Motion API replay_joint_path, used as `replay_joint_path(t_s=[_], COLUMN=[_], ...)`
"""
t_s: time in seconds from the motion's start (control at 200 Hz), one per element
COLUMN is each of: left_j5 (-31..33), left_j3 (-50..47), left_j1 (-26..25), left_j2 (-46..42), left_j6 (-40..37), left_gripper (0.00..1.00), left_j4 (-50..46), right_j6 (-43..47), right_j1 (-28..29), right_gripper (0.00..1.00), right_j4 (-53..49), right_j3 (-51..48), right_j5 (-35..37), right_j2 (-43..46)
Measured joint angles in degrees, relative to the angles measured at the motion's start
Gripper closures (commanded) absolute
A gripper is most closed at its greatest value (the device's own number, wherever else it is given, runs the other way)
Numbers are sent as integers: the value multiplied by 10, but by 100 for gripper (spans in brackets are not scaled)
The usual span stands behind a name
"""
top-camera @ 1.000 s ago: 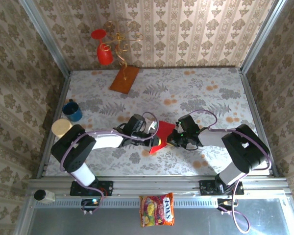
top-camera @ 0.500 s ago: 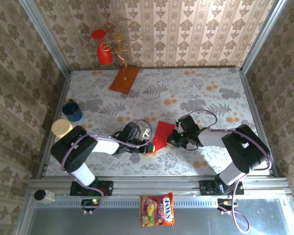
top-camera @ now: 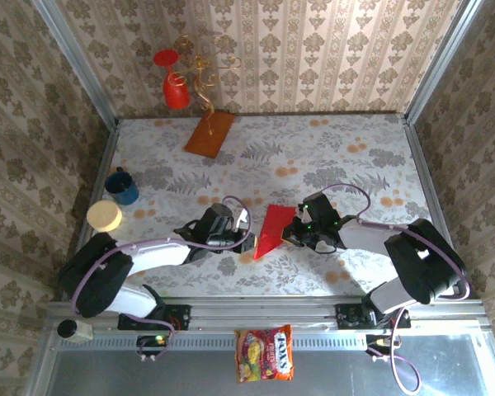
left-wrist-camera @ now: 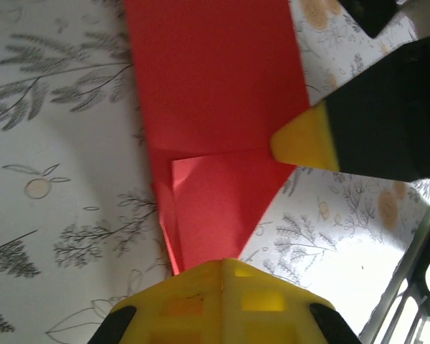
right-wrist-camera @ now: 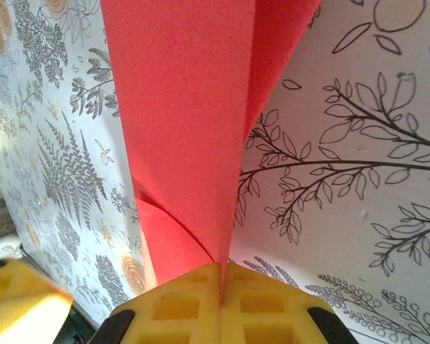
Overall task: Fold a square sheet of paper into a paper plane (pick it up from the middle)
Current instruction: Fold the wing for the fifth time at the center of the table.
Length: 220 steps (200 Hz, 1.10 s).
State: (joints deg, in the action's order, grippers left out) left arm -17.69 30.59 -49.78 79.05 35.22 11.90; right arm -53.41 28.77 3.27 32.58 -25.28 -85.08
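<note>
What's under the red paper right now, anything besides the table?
Floral table cover shows all around the red paper, which rests on it near its point. Whatever is directly beneath is covered by the sheet, and the point is clear of the left gripper's shut fingers.

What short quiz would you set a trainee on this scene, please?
1. True or false: the left gripper and the right gripper are both shut on the red paper.
2. Choose one. The red paper is: A, flat and unfolded; B, partly folded, narrowing to a point; C, crumpled into a ball.
3. What colour is the mug?

Key: 1 false; 2 B; 3 blue.
</note>
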Motion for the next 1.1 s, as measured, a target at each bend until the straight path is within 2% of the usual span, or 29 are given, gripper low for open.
replay_joint_path(t_s=[0.125, 0.21, 0.355, 0.42, 0.635, 0.875, 1.1], left_j5=[72, 112, 159, 173, 201, 227, 249], left_j3=[19, 31, 62, 76, 94, 100, 104], left_j1=[-52, -87, -132, -144, -169, -173, -173], left_j2=[-13, -13, 4, 21, 83, 123, 148], left_j6=[-40, -73, -114, -131, -166, -188, -201], left_gripper=[88, 77, 61, 58, 55, 54, 60], left_j4=[-38, -58, -79, -79, -78, -76, -72], right_j6=[-2, -4, -6, -7, -9, -9, -9], right_j1=[0, 0, 0, 0, 0, 0, 0], right_gripper=[100, 100, 100, 100, 100, 100, 100], right_j4=[-13, -19, -23, -23, -26, -35, -36], right_j3=[5, 9, 14, 15, 21, 23, 23], right_j5=[1, 2, 5, 5, 7, 7, 7], right_j2=[3, 3, 3, 3, 3, 5, 5])
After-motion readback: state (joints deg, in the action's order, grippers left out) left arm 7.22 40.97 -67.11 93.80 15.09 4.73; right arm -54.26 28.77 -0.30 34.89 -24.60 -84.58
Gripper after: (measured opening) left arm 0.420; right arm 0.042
